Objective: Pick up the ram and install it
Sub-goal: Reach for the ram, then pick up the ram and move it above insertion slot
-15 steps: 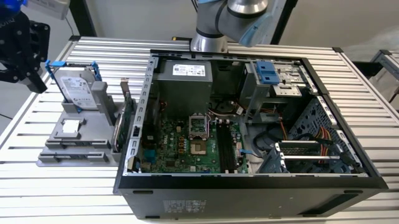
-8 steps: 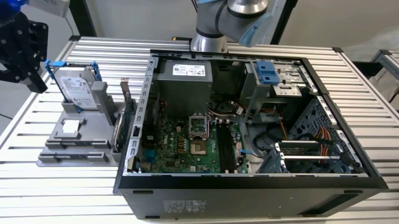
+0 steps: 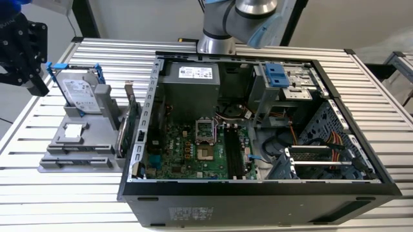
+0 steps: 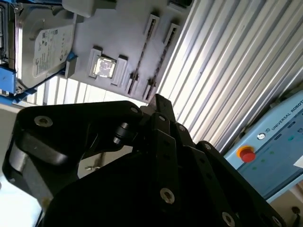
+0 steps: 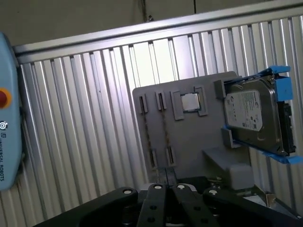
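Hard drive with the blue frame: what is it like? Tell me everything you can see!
The hard drive is a flat silver metal box with a white printed label on its face. A blue plastic frame clips around its edges. It stands on edge in the grey holder, whose tabs touch it, on the ribbed metal table, to the exterior view's left of the open computer case.

Your arm [image 3: 223, 29] is rising at the top middle of the exterior view, its silver joint carrying a pale blue cap. Your black gripper [image 3: 36, 86] is hanging at the exterior view's left, pointing downward. In both wrist views the gripper [image 4: 159, 101] [image 5: 168, 174] is holding its fingers pressed together, gripping nothing.
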### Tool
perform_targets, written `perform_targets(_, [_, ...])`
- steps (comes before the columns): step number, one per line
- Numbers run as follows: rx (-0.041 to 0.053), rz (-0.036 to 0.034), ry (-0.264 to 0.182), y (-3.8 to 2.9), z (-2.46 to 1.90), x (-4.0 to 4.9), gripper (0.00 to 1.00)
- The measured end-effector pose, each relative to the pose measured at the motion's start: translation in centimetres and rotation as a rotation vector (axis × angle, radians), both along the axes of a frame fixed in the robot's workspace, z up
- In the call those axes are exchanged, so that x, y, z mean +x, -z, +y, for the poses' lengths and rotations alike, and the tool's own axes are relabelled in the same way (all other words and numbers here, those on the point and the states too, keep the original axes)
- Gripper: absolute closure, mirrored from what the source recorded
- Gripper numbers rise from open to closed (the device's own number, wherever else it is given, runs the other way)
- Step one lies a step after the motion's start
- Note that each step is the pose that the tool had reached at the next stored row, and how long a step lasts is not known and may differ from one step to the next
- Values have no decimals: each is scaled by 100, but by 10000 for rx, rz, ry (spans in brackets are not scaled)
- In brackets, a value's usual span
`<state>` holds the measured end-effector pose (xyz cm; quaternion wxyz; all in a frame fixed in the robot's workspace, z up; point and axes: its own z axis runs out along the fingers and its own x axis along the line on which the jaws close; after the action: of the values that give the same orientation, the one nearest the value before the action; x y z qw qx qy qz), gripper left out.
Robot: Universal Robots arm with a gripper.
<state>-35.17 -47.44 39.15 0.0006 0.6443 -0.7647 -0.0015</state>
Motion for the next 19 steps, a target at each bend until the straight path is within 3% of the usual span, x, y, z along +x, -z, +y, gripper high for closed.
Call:
perform_targets(2, [0, 0, -186, 0, 0, 0, 100])
perform_targets(4, [0, 1, -857, 0, 0, 0, 100])
perform_targets(19, [0, 0, -2430, 0, 0, 0, 100])
